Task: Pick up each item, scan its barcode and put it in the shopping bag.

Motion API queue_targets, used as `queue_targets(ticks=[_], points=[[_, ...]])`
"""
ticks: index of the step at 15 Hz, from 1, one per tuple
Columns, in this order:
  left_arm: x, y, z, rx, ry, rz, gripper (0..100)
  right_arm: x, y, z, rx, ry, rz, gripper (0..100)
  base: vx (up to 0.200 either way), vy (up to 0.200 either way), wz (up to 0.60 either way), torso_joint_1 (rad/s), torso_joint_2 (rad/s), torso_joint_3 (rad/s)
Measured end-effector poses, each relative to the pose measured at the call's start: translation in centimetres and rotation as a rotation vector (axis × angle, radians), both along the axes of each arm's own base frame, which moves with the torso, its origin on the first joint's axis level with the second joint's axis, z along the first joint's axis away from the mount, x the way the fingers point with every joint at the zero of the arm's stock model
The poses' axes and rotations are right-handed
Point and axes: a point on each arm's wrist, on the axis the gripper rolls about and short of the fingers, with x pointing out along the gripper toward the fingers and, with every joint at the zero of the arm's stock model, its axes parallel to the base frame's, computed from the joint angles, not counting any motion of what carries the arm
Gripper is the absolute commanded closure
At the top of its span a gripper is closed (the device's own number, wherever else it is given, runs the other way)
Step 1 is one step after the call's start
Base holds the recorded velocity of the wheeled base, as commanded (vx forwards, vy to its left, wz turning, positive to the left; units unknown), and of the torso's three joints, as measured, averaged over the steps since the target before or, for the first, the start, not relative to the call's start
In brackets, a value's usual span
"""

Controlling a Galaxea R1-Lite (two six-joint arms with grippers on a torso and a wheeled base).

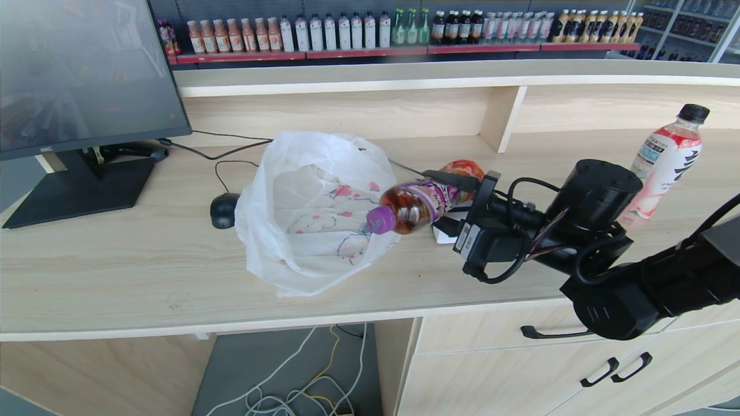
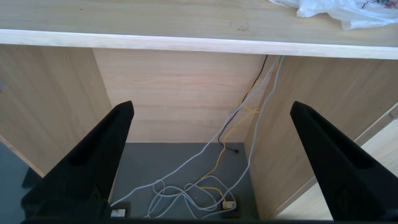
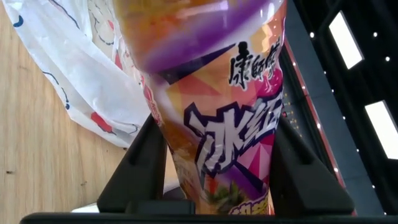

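My right gripper is shut on a tea bottle with a purple cap and a purple and pink label. It holds the bottle on its side, cap pointing into the open mouth of the white shopping bag on the counter. In the right wrist view the tea bottle sits between the two dark fingers, with the shopping bag beyond it. A second bottle with a black cap and a pink and white label stands at the counter's right. My left gripper hangs open below the counter edge.
A monitor on its stand fills the counter's left, with a handheld scanner behind the stand and a black mouse beside the bag. A small white box lies under my right wrist. Cables lie on the floor under the counter.
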Motion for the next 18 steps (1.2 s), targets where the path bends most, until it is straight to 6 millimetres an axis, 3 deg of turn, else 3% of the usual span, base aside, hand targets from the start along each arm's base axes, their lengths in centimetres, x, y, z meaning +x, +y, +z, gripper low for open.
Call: queue_targets(ticks=[15, 18], points=[[0.00, 0.00, 0.00, 0.000, 0.000, 0.000, 0, -0.09, 0.43, 0.05, 0.017, 0.018, -0.005, 100, 0.000, 0.000, 0.00, 0.000, 0.00, 0.000], [0.00, 0.00, 0.00, 0.000, 0.000, 0.000, 0, 0.18, 0.31, 0.94, 0.086, 0.028, -0.037, 100, 0.000, 0.000, 0.00, 0.000, 0.00, 0.000]])
